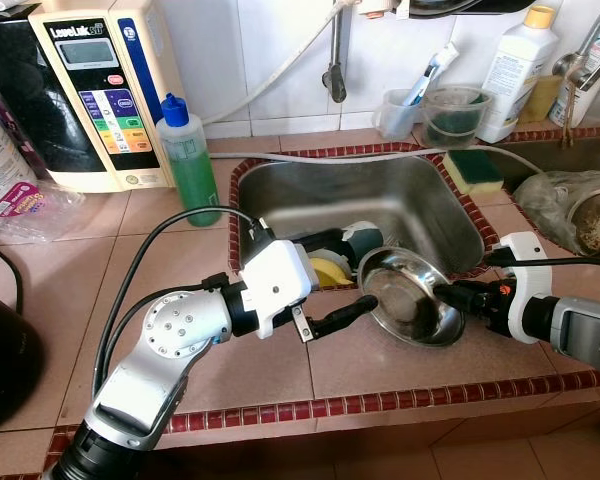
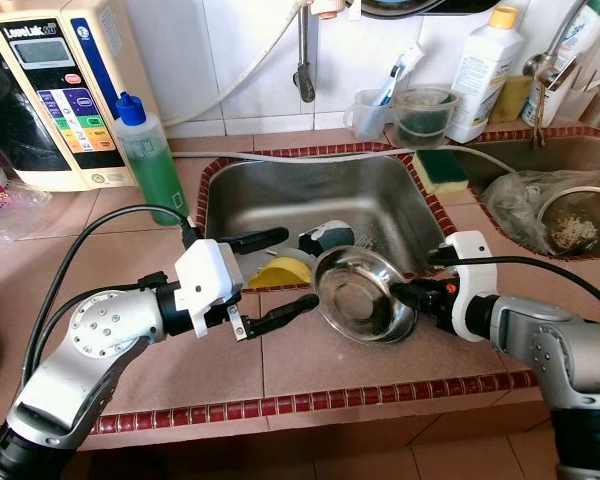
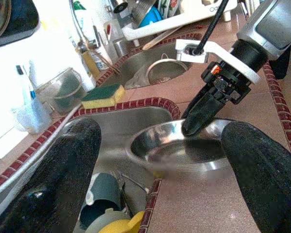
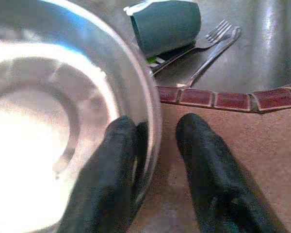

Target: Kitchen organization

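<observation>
A shiny steel bowl (image 1: 412, 300) rests tilted at the front edge of the sink (image 1: 400, 195), over the tiled counter. My right gripper (image 4: 156, 124) is open around the bowl's (image 4: 48, 121) right rim, one finger inside and one outside. My left gripper (image 1: 355, 270) is open just left of the bowl; one finger reaches over the sink and the other lies along the counter edge. In the left wrist view the bowl (image 3: 179, 150) sits between my two spread fingers (image 3: 63, 174). A teal cup (image 1: 362, 238), a yellow dish (image 1: 327, 268) and forks (image 4: 216, 41) lie in the sink.
A green soap bottle (image 1: 190, 160) and a water ioniser (image 1: 100, 90) stand at the back left. A sponge (image 1: 472, 170), clear cups (image 1: 450, 112) and a white bottle (image 1: 515, 70) line the back. A second sink with a strainer (image 1: 595, 222) lies to the right.
</observation>
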`<state>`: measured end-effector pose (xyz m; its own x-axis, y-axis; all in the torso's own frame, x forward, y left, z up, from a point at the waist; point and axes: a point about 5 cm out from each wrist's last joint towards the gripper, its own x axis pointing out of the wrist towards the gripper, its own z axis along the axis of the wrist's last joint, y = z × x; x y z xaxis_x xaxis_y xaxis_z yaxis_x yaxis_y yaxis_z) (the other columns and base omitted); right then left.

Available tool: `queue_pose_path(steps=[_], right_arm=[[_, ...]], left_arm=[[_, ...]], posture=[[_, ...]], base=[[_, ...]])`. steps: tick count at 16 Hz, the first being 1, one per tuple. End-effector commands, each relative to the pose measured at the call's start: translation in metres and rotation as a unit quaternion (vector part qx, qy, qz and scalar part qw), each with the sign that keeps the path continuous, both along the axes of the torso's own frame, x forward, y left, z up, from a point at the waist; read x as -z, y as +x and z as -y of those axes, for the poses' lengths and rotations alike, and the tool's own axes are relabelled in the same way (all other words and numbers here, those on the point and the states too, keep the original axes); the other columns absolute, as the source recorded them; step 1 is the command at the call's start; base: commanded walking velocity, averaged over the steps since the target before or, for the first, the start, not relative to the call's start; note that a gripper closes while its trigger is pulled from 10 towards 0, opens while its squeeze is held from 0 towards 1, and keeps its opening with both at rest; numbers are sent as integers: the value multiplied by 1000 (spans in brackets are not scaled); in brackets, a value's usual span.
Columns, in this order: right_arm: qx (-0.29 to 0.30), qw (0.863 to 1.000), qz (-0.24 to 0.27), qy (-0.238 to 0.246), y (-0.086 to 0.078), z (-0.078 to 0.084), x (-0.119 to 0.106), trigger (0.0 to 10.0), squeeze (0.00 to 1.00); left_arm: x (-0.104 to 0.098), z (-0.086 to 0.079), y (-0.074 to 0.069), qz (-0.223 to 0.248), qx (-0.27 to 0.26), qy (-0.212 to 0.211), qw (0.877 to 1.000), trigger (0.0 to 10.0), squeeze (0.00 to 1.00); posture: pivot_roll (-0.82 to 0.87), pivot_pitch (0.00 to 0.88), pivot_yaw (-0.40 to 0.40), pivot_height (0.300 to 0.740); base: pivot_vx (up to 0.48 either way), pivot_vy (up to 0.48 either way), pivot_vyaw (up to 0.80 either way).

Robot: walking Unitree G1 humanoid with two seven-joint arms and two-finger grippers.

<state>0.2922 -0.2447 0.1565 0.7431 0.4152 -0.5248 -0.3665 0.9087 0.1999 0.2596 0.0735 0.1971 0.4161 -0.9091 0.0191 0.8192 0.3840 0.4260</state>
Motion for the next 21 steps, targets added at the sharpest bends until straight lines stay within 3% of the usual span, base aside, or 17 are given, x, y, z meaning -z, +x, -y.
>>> queue_pose_path(steps=[1,14,18,21], right_arm=[[7,1000,-21,-14,-1,4,6,0,0],[-2,1000,1,-7,3,3,-4,0,0],[13,997,75,14,10,2,-23,0,0],[36,986,153,48,17,-2,-36,0,0]], left_arm=[[3,0,-2,0,7,11,1000,10000,0],[2,1,-2,0,9,8,1000,10000,0],[1,1,-1,2,7,6,1000,10000,0],[0,2,0,4,7,5,1000,10000,0]], posture=[[-249,90,41,740],[-251,99,44,740],[-249,101,44,740],[-249,100,44,740]], base=[[0,0,0],[0,0,0],[0,0,0],[0,0,0]])
